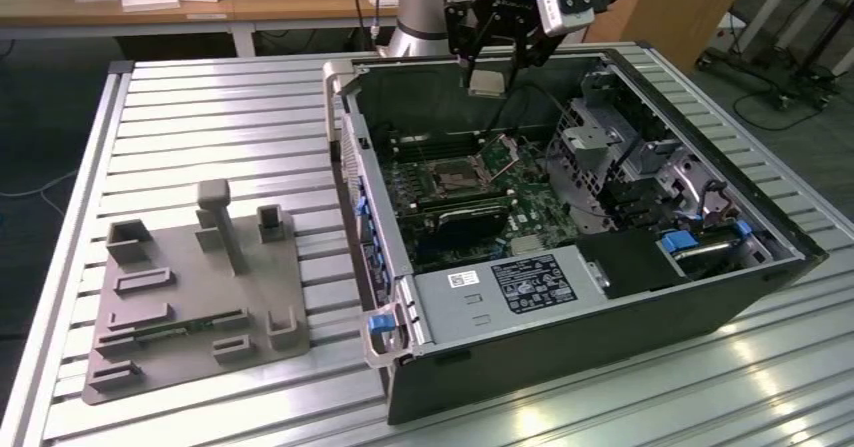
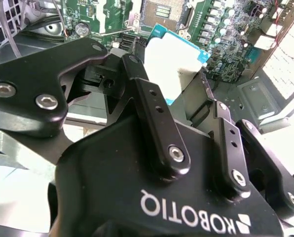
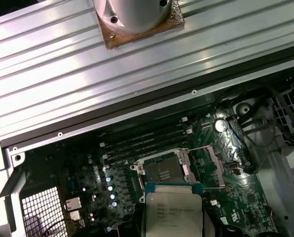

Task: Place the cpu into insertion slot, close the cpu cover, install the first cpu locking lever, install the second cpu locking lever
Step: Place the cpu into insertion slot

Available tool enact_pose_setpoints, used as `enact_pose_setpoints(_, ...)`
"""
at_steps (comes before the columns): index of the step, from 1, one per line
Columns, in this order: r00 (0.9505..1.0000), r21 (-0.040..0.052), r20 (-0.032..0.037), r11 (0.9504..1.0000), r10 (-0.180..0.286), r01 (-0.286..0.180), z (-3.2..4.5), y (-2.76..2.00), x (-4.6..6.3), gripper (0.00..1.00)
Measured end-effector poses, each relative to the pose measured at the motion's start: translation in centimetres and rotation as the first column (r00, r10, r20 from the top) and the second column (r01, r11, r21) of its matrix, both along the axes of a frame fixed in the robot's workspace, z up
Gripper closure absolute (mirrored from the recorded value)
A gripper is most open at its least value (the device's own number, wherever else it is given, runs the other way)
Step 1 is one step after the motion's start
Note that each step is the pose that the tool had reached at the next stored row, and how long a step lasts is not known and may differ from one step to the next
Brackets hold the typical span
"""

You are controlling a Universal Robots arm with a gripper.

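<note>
the black two-fingered gripper (image 1: pixel 489 67) is closed on the small flat square cpu with a silvery metal top (image 3: pixel 174 213), pinching its opposite edges high over the open dark computer case (image 1: pixel 534 362). beneath lies the square dark insertion slot (image 3: pixel 162 170), its thin silver cpu cover (image 3: pixel 213 165) swung up. the chip looks light, stiff, smooth-topped and delicate underneath, so the edges seem the safe place to hold it.

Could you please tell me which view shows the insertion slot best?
The first wrist view: the insertion slot lies open, seen from above. The exterior view shows it farther off, slanted; the second wrist view catches part of it at the picture's edge.
</note>
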State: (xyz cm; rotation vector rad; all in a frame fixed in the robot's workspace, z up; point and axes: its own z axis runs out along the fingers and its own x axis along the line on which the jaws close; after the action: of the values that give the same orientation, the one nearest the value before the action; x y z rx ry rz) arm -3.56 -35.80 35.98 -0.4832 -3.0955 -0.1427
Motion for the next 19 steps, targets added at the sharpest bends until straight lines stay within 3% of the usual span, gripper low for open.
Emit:
enact_pose_setpoints(3, 1.0000, 0.0000, 0.0000, 1.0000, -0.010, 0.010, -0.01, 0.00, 0.00, 0.46)
enact_pose_setpoints(6, 0.9986, 0.0000, 0.0000, 0.9986, -0.052, 0.052, -0.04, 0.00, 0.00, 0.46)
enact_pose_setpoints(10, 0.9924, 0.0000, 0.0000, 0.9924, -0.123, 0.123, -0.10, 0.00, 0.00, 0.46)
enact_pose_setpoints(15, 0.9770, 0.0001, 0.0000, 0.9770, -0.213, 0.213, -0.19, 0.00, 0.00, 0.46)
enact_pose_setpoints(19, 0.9588, 0.0001, 0.0000, 0.9588, -0.284, 0.284, -0.27, 0.00, 0.00, 0.46)
